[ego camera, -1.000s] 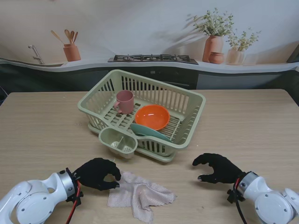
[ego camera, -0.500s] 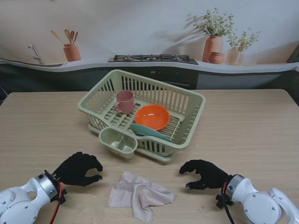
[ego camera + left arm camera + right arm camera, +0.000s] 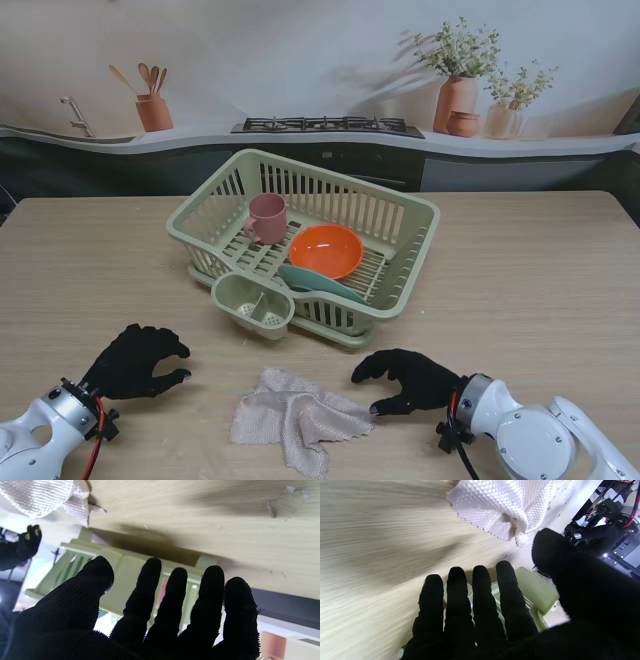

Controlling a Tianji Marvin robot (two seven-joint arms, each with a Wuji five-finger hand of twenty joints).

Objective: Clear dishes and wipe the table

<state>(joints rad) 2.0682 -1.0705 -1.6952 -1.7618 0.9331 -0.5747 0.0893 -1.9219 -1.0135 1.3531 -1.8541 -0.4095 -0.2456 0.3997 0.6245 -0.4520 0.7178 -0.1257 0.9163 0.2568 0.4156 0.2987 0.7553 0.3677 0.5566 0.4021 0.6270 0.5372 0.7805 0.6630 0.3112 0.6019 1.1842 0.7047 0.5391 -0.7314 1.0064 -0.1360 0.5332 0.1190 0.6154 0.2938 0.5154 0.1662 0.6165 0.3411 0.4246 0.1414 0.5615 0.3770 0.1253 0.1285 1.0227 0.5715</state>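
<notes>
From the stand view I have the pink cloth (image 3: 298,418) lying crumpled on the wooden worktop (image 3: 540,270), nearer to me than the green dish rack (image 3: 303,243) and apart from it. My right hand (image 3: 412,380) sits just to the right of the cloth, palm down, fingers curled but spread and holding nothing; its thumb tip looks to be right at the cloth's right edge, though I cannot tell if it touches. In the right wrist view the four fingers (image 3: 480,597) stand side by side with the thumb set apart, and the waffle-textured cloth (image 3: 505,507) lies just beyond them. My left hand (image 3: 138,361) is well to the left of the cloth, with bare worktop between them, fingers apart and curled over nothing; the left wrist view shows its fingers (image 3: 175,597) splayed with the rack (image 3: 120,565) beyond them and a corner of the cloth (image 3: 45,497) off to one side. Inside the rack I see a pink cup (image 3: 267,218) upright toward its left side, an orange bowl (image 3: 325,250) in the middle, and a teal plate (image 3: 318,283) leaning just in front of the bowl. A small cutlery holder (image 3: 253,303) hangs on the rack's near left corner.
</notes>
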